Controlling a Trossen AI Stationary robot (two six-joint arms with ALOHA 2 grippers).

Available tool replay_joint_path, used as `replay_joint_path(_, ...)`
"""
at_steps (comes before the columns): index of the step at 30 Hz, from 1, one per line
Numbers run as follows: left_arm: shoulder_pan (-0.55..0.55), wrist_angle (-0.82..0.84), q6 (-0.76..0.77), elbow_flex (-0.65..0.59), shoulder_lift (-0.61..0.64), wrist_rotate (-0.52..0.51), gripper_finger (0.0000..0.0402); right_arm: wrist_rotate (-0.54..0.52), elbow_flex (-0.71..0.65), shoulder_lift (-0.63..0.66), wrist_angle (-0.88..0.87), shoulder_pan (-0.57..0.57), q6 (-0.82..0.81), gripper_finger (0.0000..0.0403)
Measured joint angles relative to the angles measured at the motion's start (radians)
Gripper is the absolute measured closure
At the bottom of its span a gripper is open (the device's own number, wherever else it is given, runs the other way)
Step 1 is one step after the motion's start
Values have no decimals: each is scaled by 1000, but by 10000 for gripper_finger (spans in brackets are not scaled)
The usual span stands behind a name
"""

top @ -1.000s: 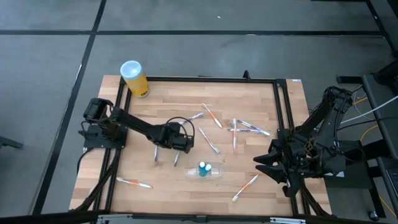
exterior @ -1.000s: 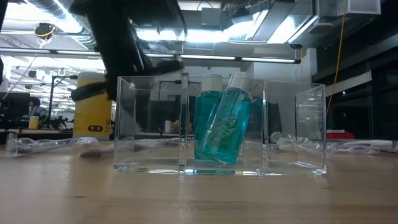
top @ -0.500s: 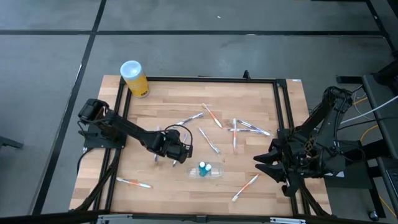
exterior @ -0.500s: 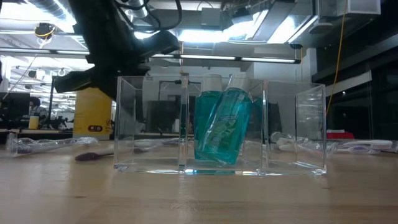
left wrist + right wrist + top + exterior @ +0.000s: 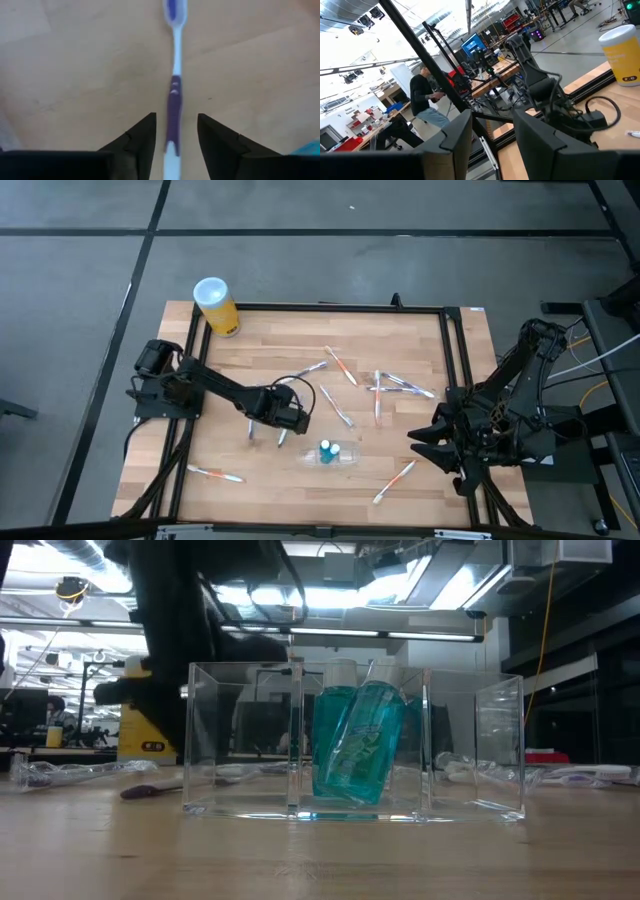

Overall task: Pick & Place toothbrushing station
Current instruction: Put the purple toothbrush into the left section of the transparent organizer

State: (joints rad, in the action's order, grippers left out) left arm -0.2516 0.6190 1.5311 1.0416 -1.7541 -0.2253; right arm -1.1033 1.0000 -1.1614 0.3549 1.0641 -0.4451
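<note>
A white toothbrush with a purple grip (image 5: 173, 95) lies flat on the wooden table, left of the clear plastic holder (image 5: 340, 459). My left gripper (image 5: 175, 136) points down over its handle end, open, with one finger on each side of it and a gap to both. In the high view this gripper (image 5: 283, 426) is just above the toothbrush (image 5: 283, 439). The teal tube (image 5: 360, 745) leans inside the holder (image 5: 470, 740). My right gripper (image 5: 492, 132) waits open, raised and level, at the table's right edge (image 5: 420, 442).
Several more toothbrushes lie scattered: one beside the left gripper (image 5: 252, 428), some at the middle and right (image 5: 340, 367) (image 5: 378, 392), two near the front (image 5: 215, 474) (image 5: 395, 480). A yellow canister (image 5: 215, 305) stands at the far left corner. A black frame rims the table.
My left gripper has swung toward the table's near-left side and come partway back, ending a little nearer the near edge than before, over the purple toothbrush. Its wrist has rolled somewhat.
</note>
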Motion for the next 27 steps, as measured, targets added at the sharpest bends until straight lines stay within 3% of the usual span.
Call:
replay_joint_path(10,-1,-26,-3,5,-82,28,276,-5,0,0,2,0,1,254)
replay_joint_path(13,-1,-2,15,6,-89,28,306,-8,0,0,2,0,1,254)
replay_joint_path(17,2,20,1,5,-87,27,380,-8,0,0,2,0,1,254)
replay_joint_path(27,8,-68,-121,-4,8,-35,396,12,0,0,1,-4,-10,254)
